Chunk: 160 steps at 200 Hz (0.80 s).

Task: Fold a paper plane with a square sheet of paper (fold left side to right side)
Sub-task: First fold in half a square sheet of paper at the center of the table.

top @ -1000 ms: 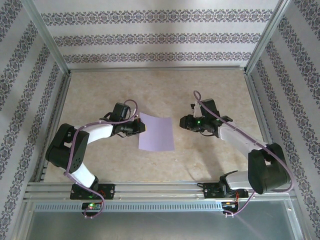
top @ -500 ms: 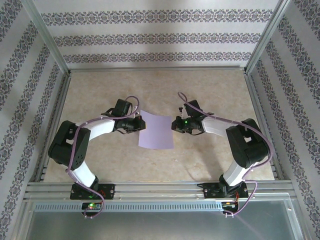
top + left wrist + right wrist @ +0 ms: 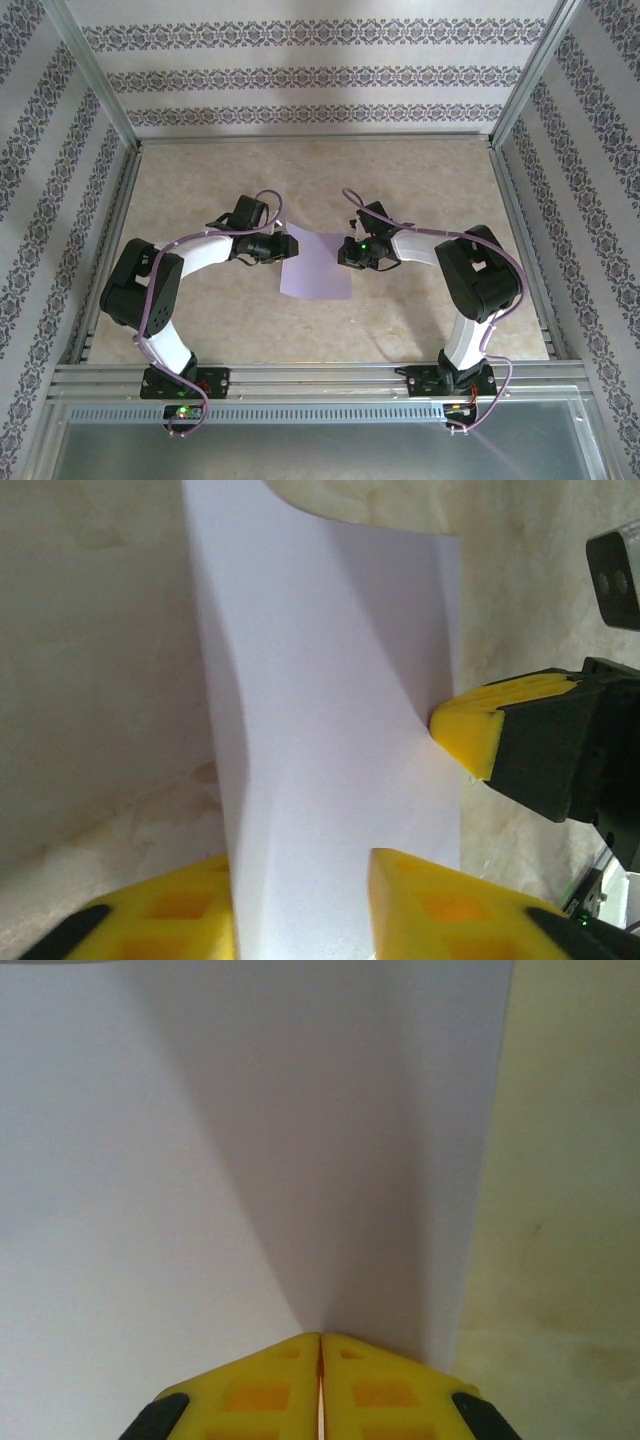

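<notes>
Pressing down on the square sheet of paper (image 3: pixel 316 264) near its right edge, mid-frame on the table (image 3: pixel 420 180), the right end effector (image 3: pixel 345 252) is pressed together. The left end effector (image 3: pixel 283 251) is spread around the left edge, so that side could flop down and fold crooked.

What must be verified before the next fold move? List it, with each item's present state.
1. Right gripper pressing down on the square sheet of paper near its right edge: ok, closed fingers on top of it.
2. Left gripper holding the sheet: not ok, jaws apart, sheet between them.
3. Sheet flat on the table: not ok, bowed between the grippers.
4. Left-to-right fold made: not ok, sheet unfolded.
5. Grippers apart from each other: ok, the sheet's width between them.
</notes>
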{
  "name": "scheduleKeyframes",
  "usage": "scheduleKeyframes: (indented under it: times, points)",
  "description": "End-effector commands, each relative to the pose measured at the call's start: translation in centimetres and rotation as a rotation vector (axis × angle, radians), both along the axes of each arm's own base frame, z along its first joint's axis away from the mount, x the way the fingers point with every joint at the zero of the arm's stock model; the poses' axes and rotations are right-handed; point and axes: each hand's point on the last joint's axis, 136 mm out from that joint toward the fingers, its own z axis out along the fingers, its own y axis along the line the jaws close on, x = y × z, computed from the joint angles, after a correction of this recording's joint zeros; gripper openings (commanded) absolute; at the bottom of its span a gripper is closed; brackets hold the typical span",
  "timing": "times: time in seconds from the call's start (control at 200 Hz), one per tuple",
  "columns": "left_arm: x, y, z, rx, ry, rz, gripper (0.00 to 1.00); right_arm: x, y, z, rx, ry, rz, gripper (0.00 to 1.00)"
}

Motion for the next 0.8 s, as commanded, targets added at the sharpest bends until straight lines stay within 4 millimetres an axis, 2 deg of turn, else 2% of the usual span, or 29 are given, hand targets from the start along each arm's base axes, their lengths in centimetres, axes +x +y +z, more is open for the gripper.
scheduleKeyframes:
  times: [0.0,0.195,0.445,0.795]
  points:
    - [-0.1,-0.9,2.0,-0.038,-0.014,-0.018,0.39,-0.6,-0.7,-1.1,-0.069,0.020,0.010,0.12]
    - [0.0,-2.4,3.5,-0.122,-0.020,-0.035,0.43,-1.1,-0.8,-1.7,-0.072,0.033,0.018,0.13]
    - [0.4,-4.7,3.8,-0.164,-0.020,-0.064,0.46,-1.0,-0.5,-1.9,-0.068,0.036,0.024,0.13]
    - [0.8,-7.3,2.4,-0.158,0.003,-0.111,0.48,-0.9,-0.1,-1.4,-0.040,0.019,0.035,0.14]
